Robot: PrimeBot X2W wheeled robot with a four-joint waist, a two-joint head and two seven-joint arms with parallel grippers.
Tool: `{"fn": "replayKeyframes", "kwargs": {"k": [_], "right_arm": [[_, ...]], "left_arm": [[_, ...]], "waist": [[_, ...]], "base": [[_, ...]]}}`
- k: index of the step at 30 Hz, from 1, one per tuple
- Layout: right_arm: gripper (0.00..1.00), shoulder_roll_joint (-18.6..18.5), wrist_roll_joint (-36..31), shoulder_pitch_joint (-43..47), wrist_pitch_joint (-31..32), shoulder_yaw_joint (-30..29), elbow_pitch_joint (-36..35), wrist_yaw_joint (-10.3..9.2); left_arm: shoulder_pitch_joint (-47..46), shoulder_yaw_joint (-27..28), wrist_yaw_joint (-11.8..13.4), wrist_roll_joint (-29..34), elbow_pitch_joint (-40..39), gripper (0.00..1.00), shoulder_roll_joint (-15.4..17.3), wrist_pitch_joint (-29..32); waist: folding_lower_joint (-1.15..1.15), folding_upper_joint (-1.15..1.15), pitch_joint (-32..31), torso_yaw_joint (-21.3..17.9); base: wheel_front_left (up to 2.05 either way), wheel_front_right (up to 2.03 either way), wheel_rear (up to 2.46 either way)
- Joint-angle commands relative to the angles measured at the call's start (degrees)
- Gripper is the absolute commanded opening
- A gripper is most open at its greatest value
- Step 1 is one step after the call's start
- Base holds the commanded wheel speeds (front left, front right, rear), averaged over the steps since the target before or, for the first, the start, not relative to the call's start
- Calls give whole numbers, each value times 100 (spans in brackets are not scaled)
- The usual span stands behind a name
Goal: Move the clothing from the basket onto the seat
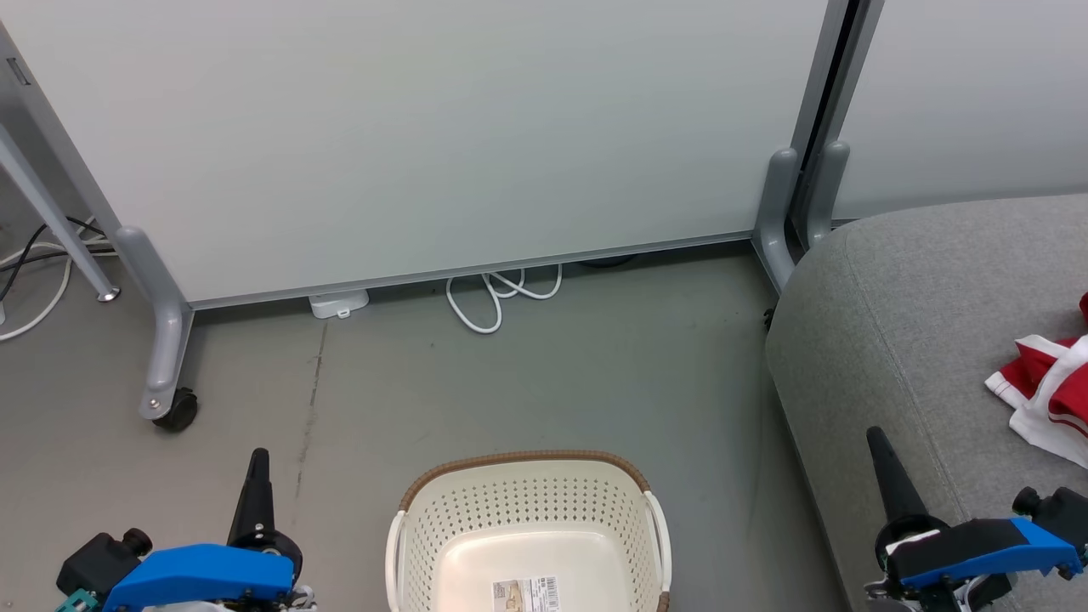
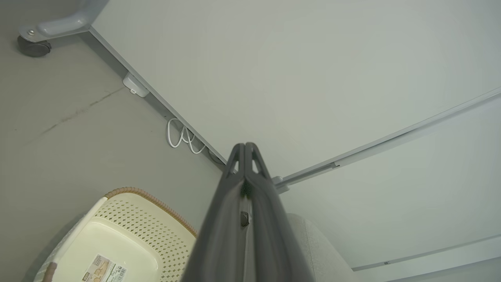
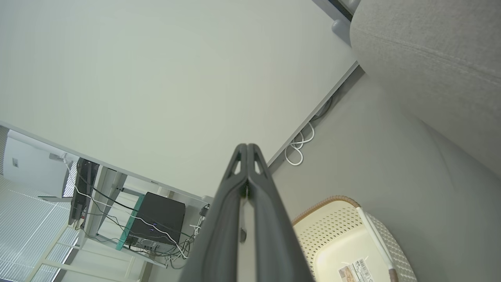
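The cream perforated basket stands on the floor at the bottom centre, with nothing inside but a barcode sticker; it also appears as the basket and the basket in the wrist views. Red and white clothing lies on the grey seat at the right edge. My left gripper is shut and holds nothing, left of the basket over the floor. My right gripper is shut and holds nothing, over the seat's front part. Both pairs of fingers, left and right, press together.
A white partition panel on grey castor legs stands behind the basket, with a white cable loop under it. More cables lie at far left. Bare grey floor lies between panel and basket.
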Motion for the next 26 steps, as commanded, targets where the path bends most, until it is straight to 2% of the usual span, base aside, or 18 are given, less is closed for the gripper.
{"fn": "replayKeyframes", "kwargs": {"k": [1,26], "right_arm": [[0,-12,153,-156,20,-20,-73,2],[0,-14,1570,-239,208,-131,-76,2]], "left_arm": [[-163,48,-4,-132,-92,0,6,42],[-284,283,-5,-1400,-243,0,-62,414]], "waist": [[0,0,2,0],[0,0,41,-8]], "base": [[0,0,0],[0,0,0]]}}
